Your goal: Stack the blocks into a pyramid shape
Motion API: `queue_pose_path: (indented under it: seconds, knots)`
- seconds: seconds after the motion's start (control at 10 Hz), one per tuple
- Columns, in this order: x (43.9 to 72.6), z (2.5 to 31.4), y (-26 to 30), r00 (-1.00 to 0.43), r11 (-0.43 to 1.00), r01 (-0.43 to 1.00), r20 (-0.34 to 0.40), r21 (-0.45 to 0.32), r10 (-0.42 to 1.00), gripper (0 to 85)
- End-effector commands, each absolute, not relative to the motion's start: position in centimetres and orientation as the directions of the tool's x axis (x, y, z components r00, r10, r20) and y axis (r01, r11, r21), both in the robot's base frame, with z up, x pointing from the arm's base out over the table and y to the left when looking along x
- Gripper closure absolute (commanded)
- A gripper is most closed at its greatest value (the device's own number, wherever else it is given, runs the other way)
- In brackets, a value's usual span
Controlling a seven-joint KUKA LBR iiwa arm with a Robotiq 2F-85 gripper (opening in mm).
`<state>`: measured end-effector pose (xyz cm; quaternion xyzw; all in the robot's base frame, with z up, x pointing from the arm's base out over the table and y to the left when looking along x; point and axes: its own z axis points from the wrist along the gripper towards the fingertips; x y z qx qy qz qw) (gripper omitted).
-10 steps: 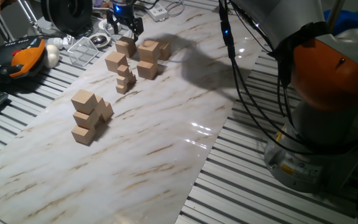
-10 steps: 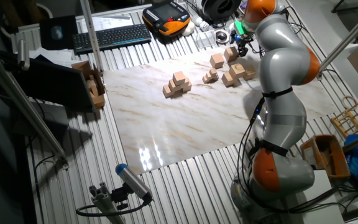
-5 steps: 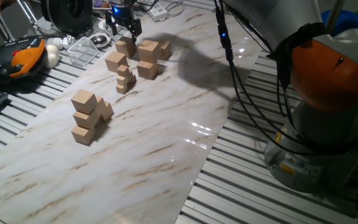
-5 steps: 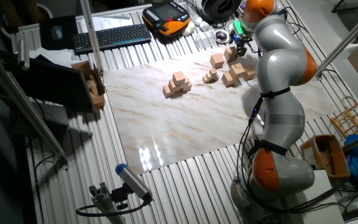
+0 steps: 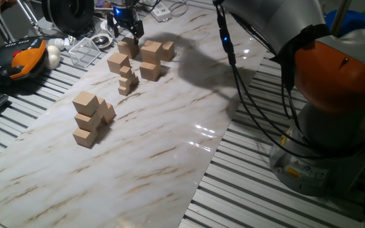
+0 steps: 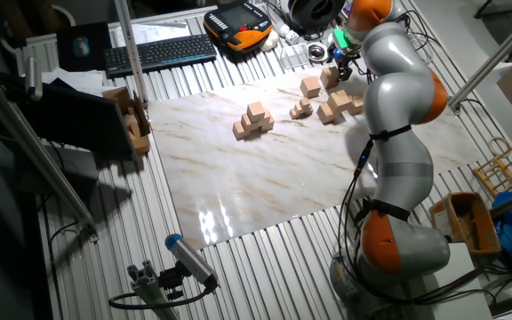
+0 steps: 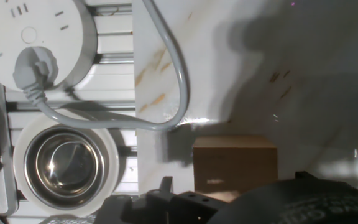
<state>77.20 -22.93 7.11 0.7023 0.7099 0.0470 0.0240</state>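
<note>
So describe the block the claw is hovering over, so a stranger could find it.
Start at the white marble-patterned board and go to its far end, by the round steel bowl. The light-tan wooden cube sits directly beneath the black claw; it is the loose cube nearest that bowl.

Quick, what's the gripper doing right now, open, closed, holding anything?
Gripper: open, empty, hovering over a plain light-tan wooden cube at the far table edge.
</note>
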Motion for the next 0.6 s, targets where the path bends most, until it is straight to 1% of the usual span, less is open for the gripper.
queue_pose_path:
  seconds: [0.0,0.5]
  knots:
    - [77.24,7.02,-22.92,-0.010,0.006,0.995,0.038,0.097,0.999,0.0]
    - [76.97,6.70,-22.74,0.001,-0.006,0.996,0.052,0.094,0.999,0.0]
